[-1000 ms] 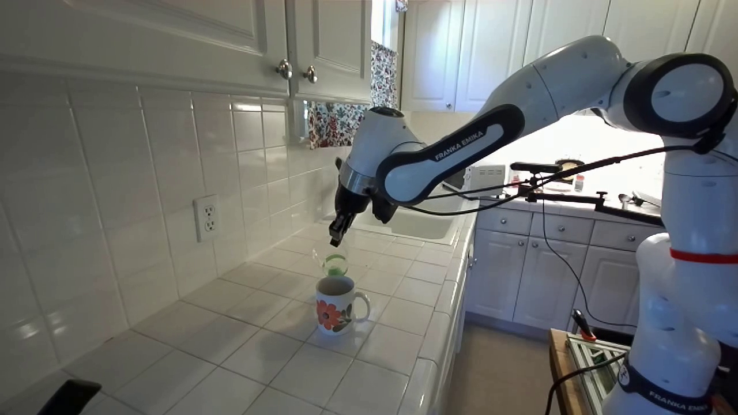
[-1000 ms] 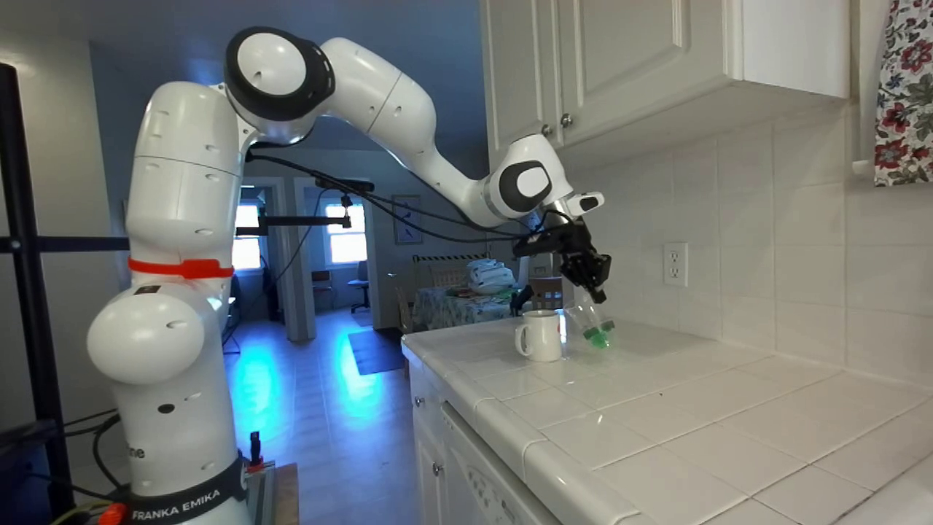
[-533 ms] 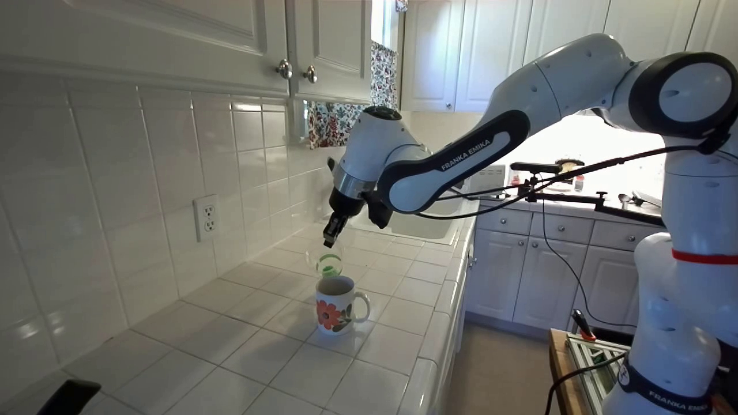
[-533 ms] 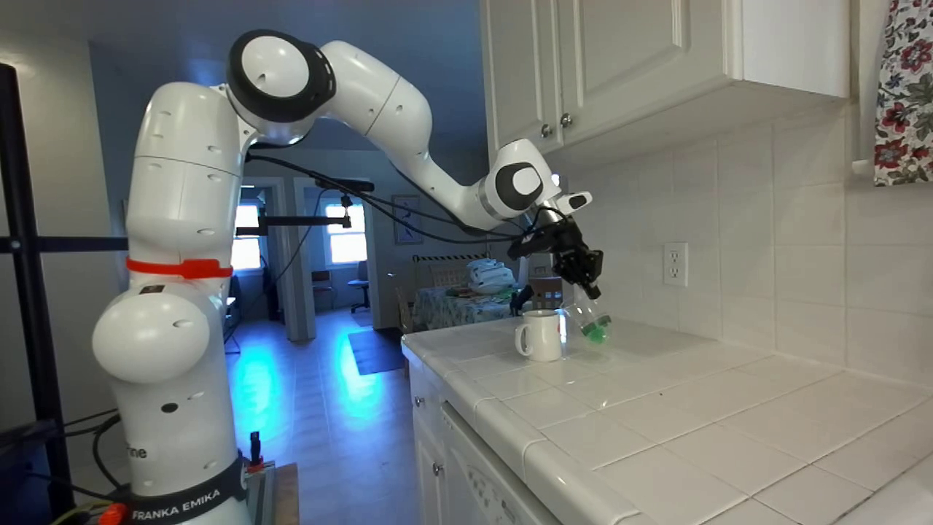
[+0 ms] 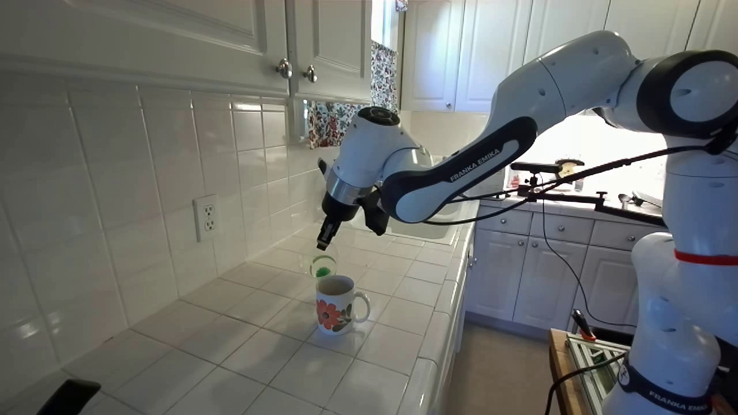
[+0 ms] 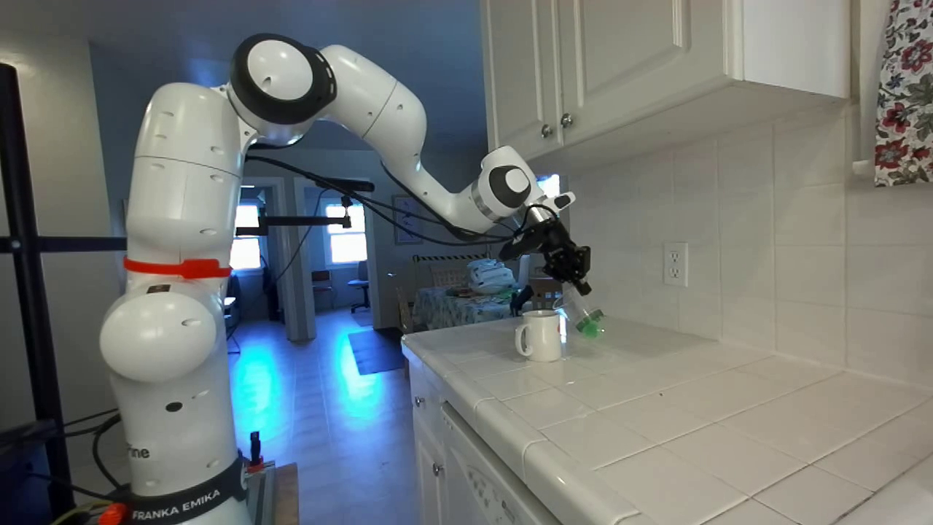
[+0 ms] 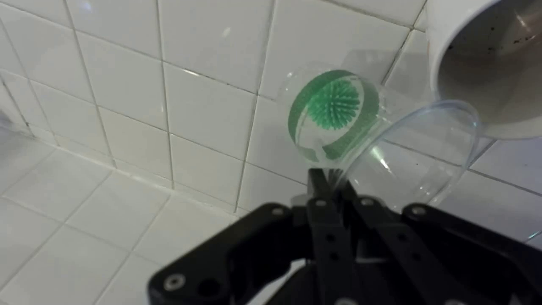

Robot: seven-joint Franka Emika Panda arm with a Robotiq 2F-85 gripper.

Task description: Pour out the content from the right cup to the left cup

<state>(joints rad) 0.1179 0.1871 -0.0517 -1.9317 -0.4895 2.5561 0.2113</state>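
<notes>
The right cup (image 5: 324, 260) is a small translucent cup with a green band. It also shows in an exterior view (image 6: 581, 312) and in the wrist view (image 7: 369, 112). A green spiky ball (image 7: 334, 103) lies inside it near the base. My gripper (image 7: 332, 176) is shut on the cup's wall and holds it tilted above the counter, its open mouth towards the mug. The gripper shows in both exterior views (image 5: 323, 246) (image 6: 584, 289). The left cup, a white mug with a flower (image 5: 334, 311), stands upright beside it (image 6: 541, 339); its inside shows in the wrist view (image 7: 495, 72).
Both stand over a white tiled counter (image 5: 259, 357) with a tiled wall (image 5: 155, 230) and an outlet (image 5: 206, 218) behind. Upper cabinets (image 6: 619, 73) hang above. A sink (image 5: 426, 230) lies further along. The counter's front edge (image 6: 510, 445) is on the mug's handle side.
My gripper has moved slightly with the cup in it. The cup has risen a little and is tilted further, its base swinging away from the mug. The mug has not moved.
</notes>
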